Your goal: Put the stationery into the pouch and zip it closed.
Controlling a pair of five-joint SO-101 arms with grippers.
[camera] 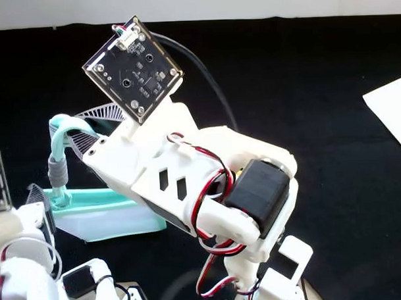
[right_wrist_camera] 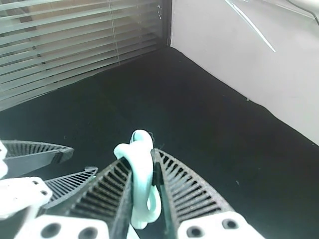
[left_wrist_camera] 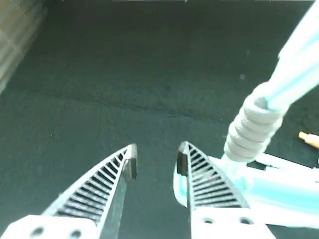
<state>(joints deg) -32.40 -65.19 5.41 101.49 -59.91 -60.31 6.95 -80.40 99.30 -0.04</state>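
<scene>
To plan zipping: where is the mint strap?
The mint fabric strap is pinched in the right tool, above the mint-edged white pouch at the high view's lower left.

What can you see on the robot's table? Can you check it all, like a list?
Surface: black table.
Job's things: teal and white pouch lies on the table; its teal strap, with a grey ribbed sleeve, is held up. A small orange tip lies near the pouch, too small to tell what it is.
Clutter: white sheet at the table's edge.
Grippers: right gripper is shut on the strap; left gripper is open beside the pouch.
Cables: black cable and red wires on the arm.
Surroundings: blinds and white wall.
</scene>
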